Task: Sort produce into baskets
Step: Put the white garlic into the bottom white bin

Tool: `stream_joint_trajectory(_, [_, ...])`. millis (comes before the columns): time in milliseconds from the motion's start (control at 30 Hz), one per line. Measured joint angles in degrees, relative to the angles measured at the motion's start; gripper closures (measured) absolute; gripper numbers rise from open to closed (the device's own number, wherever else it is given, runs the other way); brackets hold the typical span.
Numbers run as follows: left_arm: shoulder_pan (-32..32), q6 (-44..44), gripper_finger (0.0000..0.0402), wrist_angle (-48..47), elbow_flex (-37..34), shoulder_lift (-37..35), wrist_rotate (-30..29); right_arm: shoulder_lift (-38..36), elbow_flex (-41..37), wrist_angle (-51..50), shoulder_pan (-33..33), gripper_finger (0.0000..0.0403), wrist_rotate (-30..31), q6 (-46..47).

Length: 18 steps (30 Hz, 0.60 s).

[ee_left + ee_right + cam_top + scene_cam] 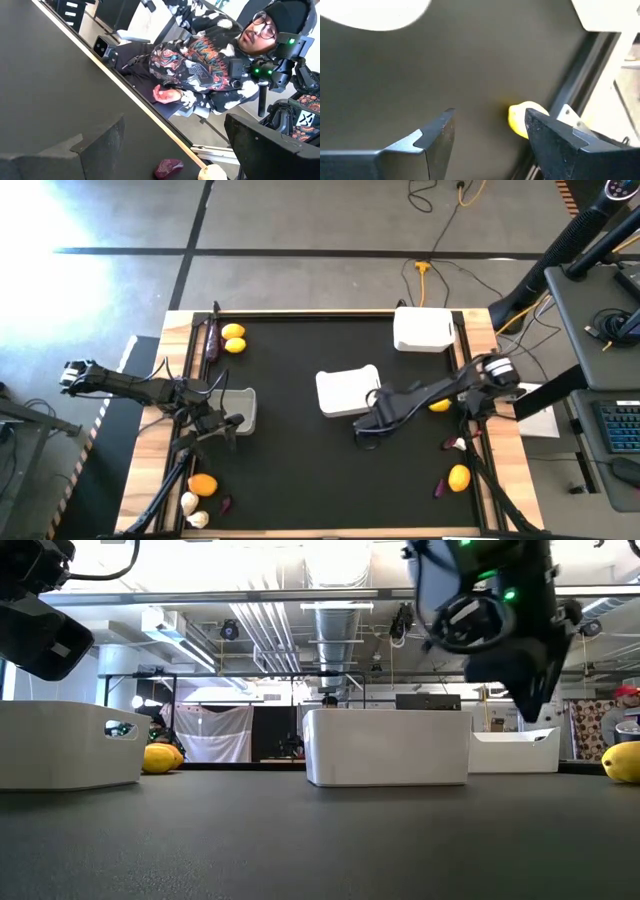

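Three white baskets stand on the black mat: one at the left [240, 408], one in the middle [347, 391], one at the far right [424, 329]. My left gripper [232, 430] hangs open and empty just near of the left basket; its wrist view [175, 125] shows a purple piece [168, 168] and a garlic bulb [212, 173] ahead. My right gripper [368, 427] hangs open and empty above the mat, near of the middle basket. Its wrist view [489, 112] shows a lemon [520, 119] beyond the fingers, by the mat's edge.
Two lemons [234, 338] and an eggplant [211, 340] lie at the far left. An orange [203, 484], garlic bulbs [194, 510] and a purple piece [226, 503] lie near left. Lemons [459, 477] [440, 406] and small pieces [440, 486] lie right. A person [210, 55] sits beyond the table.
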Motion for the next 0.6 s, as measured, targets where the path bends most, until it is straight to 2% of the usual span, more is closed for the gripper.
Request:
stream_joint_trajectory(133, [0.0, 0.01, 0.0075, 0.0, 0.02, 0.01, 0.0, -5.9, -5.7, -0.14, 0.05, 0.0172, -1.22, 5.34])
stream_joint_trajectory(333, [0.0, 0.01, 0.0075, -0.02, 0.01, -0.01, 0.0, -14.89, -14.92, 0.9, 1.25, 0.0172, -10.56, 14.24])
stream_joint_trajectory(467, [0.0, -0.01, 0.0075, 0.0, 0.0, -0.01, 0.0, -18.42, -19.4, 6.35, 4.27, 0.0172, -16.9, 17.75])
stream_joint_trajectory(600, [0.0, 0.0, 0.0075, -0.02, 0.01, 0.0, 0.0, -18.46, -22.88, 14.84, 9.55, 0.0172, -23.98, 19.59])
